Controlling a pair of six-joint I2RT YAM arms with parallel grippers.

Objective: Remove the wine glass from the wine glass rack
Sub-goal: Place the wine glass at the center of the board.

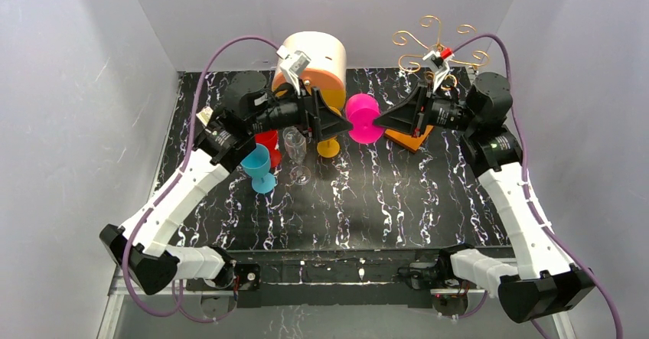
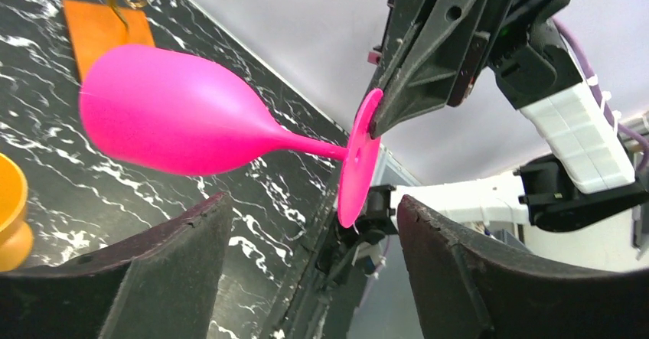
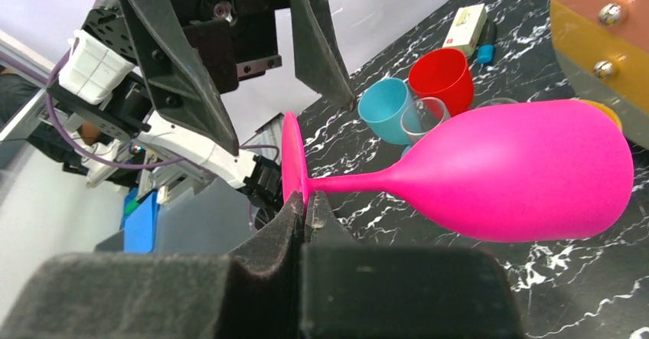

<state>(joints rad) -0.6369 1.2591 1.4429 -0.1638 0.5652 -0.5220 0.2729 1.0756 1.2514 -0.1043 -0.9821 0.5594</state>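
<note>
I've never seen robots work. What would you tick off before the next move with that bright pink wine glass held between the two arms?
1. Grip: right gripper shut on the round foot of the bright pink wine glass: ok.
2. Off the stand: the glass hangs clear of the gold wire wine glass rack: ok.
3. Left gripper ready: open, fingers apart, touching nothing: ok.
4. Glass upright: not ok. It hangs upside down, with its bowl toward the table.
5. Free landing spot below: cannot tell. A yellow goblet stands close by.
</note>
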